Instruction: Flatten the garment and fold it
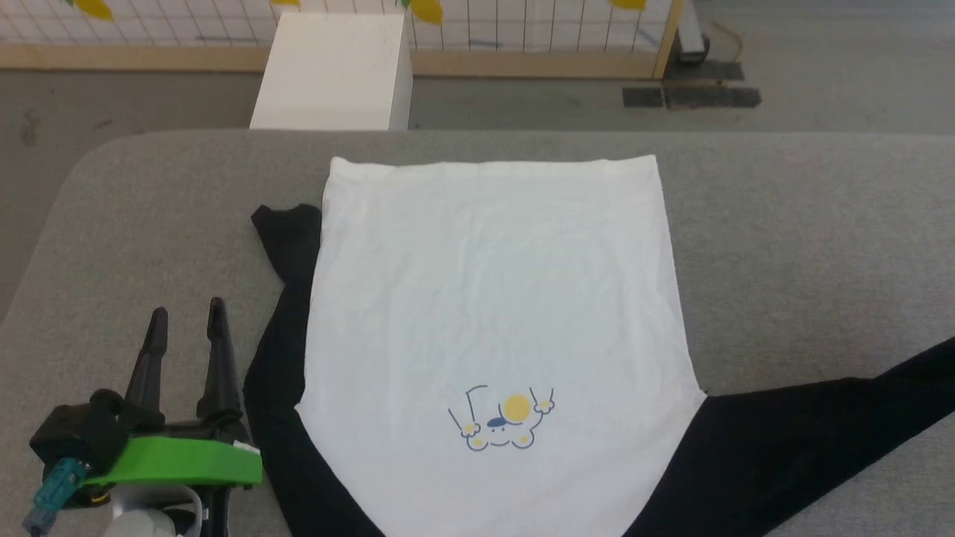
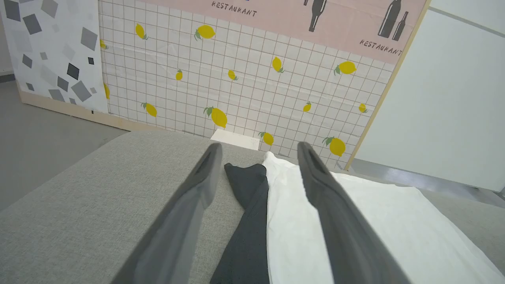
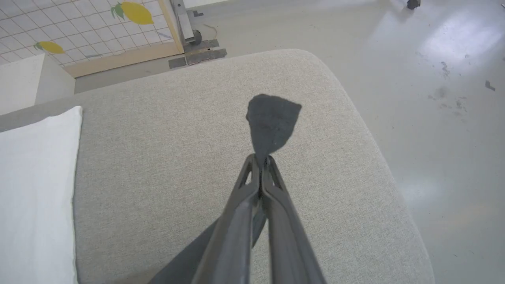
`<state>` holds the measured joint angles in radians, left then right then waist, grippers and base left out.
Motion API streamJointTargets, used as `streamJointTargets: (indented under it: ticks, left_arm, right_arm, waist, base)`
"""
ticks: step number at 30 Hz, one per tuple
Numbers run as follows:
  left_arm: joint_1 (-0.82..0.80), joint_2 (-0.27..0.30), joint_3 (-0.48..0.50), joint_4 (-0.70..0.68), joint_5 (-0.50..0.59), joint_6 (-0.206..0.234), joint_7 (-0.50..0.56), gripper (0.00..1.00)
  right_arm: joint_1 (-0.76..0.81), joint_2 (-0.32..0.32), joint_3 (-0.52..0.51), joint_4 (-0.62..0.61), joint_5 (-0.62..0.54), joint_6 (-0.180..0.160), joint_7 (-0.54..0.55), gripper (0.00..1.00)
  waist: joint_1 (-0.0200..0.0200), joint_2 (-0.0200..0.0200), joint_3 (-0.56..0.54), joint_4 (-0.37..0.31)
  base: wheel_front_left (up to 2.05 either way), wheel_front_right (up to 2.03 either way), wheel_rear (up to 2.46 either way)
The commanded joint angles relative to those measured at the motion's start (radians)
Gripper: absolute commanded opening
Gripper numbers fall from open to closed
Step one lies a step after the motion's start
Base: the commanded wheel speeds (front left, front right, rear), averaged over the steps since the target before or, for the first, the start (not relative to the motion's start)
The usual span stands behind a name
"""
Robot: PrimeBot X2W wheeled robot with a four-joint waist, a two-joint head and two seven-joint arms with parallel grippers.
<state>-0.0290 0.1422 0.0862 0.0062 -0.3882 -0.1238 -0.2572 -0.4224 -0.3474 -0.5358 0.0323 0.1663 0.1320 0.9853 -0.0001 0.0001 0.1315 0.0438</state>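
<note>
Your T-shirt lies spread on the grey bench. It is light, limp cloth that will likely drag and wrinkle. Your right end effector is pinched shut on the black right sleeve at its cuff. Your left end effector stands wide open and empty beside the left sleeve. Grip at cuffs and hem corners.

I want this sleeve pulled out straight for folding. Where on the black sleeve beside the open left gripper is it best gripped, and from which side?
Probably the cuff, the free end of the sleeve, lying flat on the table. Bring the left gripper in from the robot's left, where the table is bare; the sleeve's other edge runs along the white body.
</note>
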Motion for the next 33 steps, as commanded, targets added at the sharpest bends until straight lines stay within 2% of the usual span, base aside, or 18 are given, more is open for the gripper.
streamJointTargets:
  ticks: [1,5,9,13,18,23,33]
  left_arm:
    - [0.016,-0.006,0.002,-0.001,0.012,-0.001,-0.005,1.00]
    - [0.034,-0.006,-0.001,-0.005,0.014,0.004,-0.003,1.00]
    - [0.049,-0.002,-0.003,-0.012,0.014,0.008,0.003,1.00]
    - [0.058,0.003,-0.004,-0.024,0.013,0.013,0.014,1.00]
    - [0.064,0.008,-0.009,-0.037,0.010,0.017,0.026,1.00]
    - [0.060,0.008,-0.019,-0.040,0.004,0.018,0.033,1.00]
    - [0.033,0.009,-0.044,-0.024,-0.010,0.013,0.032,1.00]
  right_arm:
    - [0.024,-0.012,0.039,-0.020,0.033,-0.001,-0.006,0.00]
    - [0.068,-0.040,0.189,-0.087,0.128,-0.001,-0.014,0.00]
    - [0.089,-0.038,0.354,-0.150,0.192,-0.001,-0.020,0.00]
    - [0.091,-0.005,0.534,-0.184,0.240,-0.001,-0.029,0.00]
    - [0.099,0.074,0.743,-0.191,0.279,-0.001,-0.047,0.00]
    - [0.091,0.150,0.922,-0.131,0.310,-0.001,-0.082,0.00]
    - [0.041,0.249,1.146,0.106,0.365,-0.001,-0.203,0.00]
  waist:
    - [0.0001,-0.0001,-0.063,-0.024]
    - [0.0001,-0.0001,-0.090,-0.021]
    - [0.0001,-0.0001,-0.109,-0.015]
    - [0.0001,-0.0001,-0.121,-0.001]
    - [0.0001,-0.0001,-0.124,0.026]
    - [0.0001,-0.0001,-0.113,0.061]
    - [0.0001,-0.0001,-0.072,0.140]
  base:
    - [0.00,0.00,0.00]
    - [0.00,0.00,0.00]
    - [0.00,0.00,0.00]
    - [0.00,0.00,0.00]
    - [0.00,0.00,0.00]
    - [0.00,0.00,0.00]
    - [0.00,0.00,0.00]
